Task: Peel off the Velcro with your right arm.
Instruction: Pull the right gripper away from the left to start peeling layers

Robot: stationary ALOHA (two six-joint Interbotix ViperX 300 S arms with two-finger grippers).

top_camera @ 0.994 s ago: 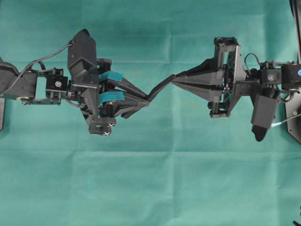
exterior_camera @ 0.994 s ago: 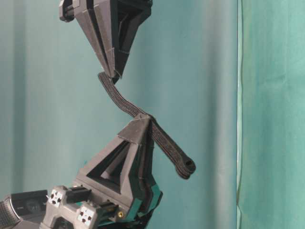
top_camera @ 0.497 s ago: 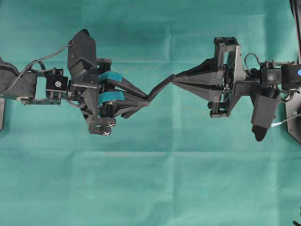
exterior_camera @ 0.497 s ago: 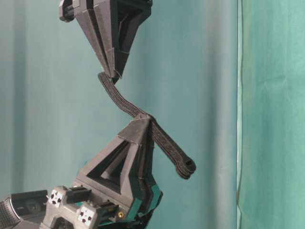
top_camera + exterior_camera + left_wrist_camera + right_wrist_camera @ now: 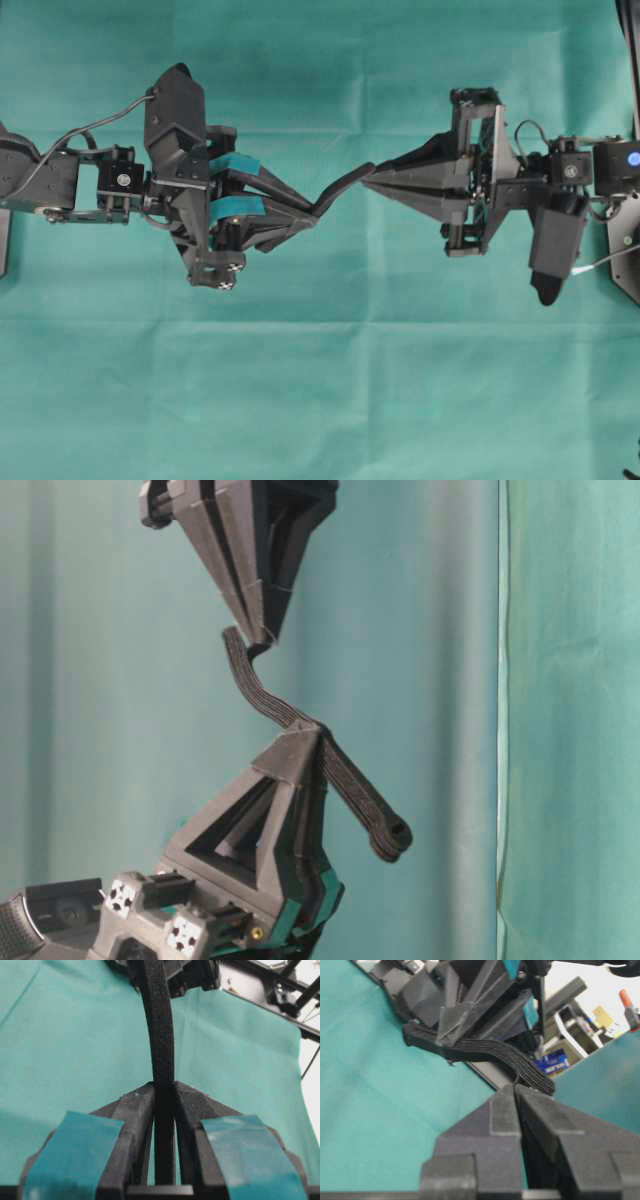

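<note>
The Velcro (image 5: 340,186) is a black strip held in the air between both grippers. My left gripper (image 5: 314,207), the one with teal pads, is shut on its middle, and the strip (image 5: 159,1030) curves out from between the fingers. In the table-level view the knob end (image 5: 397,832) hangs free past the left gripper (image 5: 305,728). My right gripper (image 5: 365,182), with plain black pointed fingers, is shut, its tips (image 5: 262,640) pinching a thin edge at the strip's other end. In the right wrist view the Velcro (image 5: 485,1054) ends right at the shut right gripper (image 5: 514,1088).
A green cloth (image 5: 320,380) covers the table beneath both arms. The left arm's wrist and cable (image 5: 70,180) lie at the left edge. A black frame (image 5: 630,270) stands at the right edge. A green backdrop (image 5: 570,720) fills the table-level view.
The right gripper has shifted and tilted slightly, still shut. The Velcro's end at its tips moved with it and bends more sharply. The left gripper has stayed still.
</note>
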